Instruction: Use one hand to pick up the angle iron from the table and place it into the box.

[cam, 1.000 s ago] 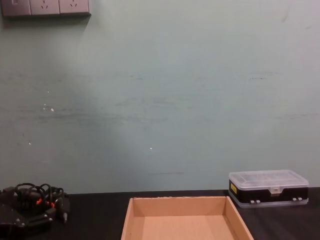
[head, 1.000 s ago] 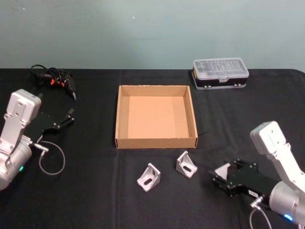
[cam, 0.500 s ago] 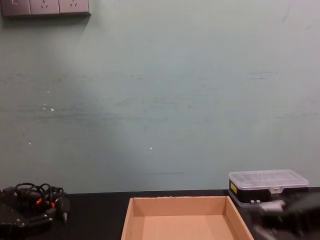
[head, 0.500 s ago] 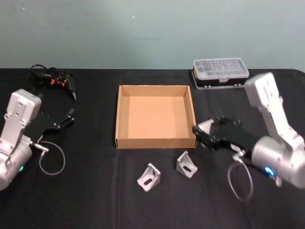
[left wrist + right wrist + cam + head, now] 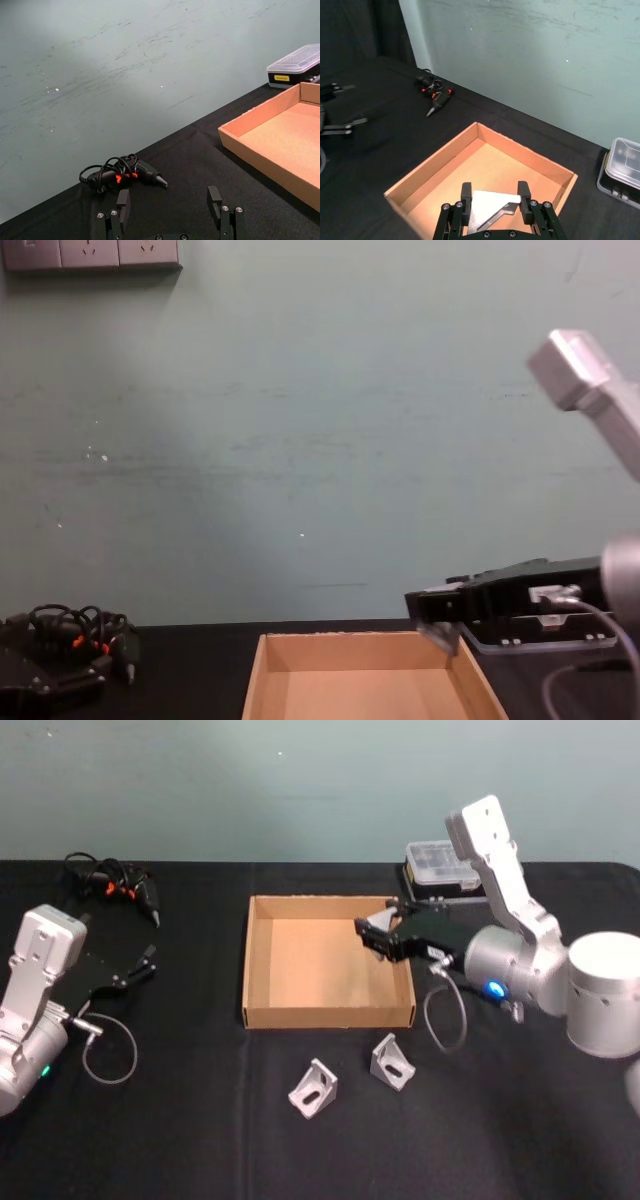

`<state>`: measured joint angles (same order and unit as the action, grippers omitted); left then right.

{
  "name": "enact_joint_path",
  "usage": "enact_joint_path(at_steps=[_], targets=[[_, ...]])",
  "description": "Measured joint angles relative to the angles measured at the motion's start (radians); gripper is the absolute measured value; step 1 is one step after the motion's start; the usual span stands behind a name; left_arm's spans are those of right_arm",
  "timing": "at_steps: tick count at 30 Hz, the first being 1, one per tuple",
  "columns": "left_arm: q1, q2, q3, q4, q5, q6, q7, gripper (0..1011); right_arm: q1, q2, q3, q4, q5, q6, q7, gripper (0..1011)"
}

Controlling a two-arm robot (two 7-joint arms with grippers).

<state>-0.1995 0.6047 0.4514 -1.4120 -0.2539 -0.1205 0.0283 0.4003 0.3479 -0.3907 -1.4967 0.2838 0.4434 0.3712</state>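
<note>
Above the box (image 5: 325, 1017), our right hand (image 5: 375, 938) grips an angle iron (image 5: 490, 205).
We judge the box floor lies straight below it; our left hand (image 5: 140, 967) rests open, farther off.

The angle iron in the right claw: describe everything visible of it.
The angle iron is a small, pale silver-grey metal bracket with a flat light face and a darker slanted rib across it. The right claw holds it, with one black finger pressed against each side. It hangs in the air above the open tan cardboard box, toward the box's right wall, and touches nothing but the fingers.
</note>
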Motion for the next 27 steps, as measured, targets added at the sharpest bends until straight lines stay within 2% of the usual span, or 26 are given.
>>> enact_joint_path(at_steps=[4,11,19,27], targets=[[0.000,0.000,0.000,0.000,0.000,0.000,0.000,1011,0.056,-0.034,-0.017,0.089,-0.010,-0.005,-0.005,563],[0.000,0.000,0.000,0.000,0.000,0.000,0.000,1011,0.163,-0.107,-0.044,0.285,-0.022,-0.025,-0.006,563],[0.000,0.000,0.000,0.000,0.000,0.000,0.000,1011,0.230,-0.156,-0.072,0.415,-0.050,-0.047,-0.002,562],[0.000,0.000,0.000,0.000,0.000,0.000,0.000,1011,0.275,-0.186,-0.092,0.505,-0.085,-0.051,0.006,563]])
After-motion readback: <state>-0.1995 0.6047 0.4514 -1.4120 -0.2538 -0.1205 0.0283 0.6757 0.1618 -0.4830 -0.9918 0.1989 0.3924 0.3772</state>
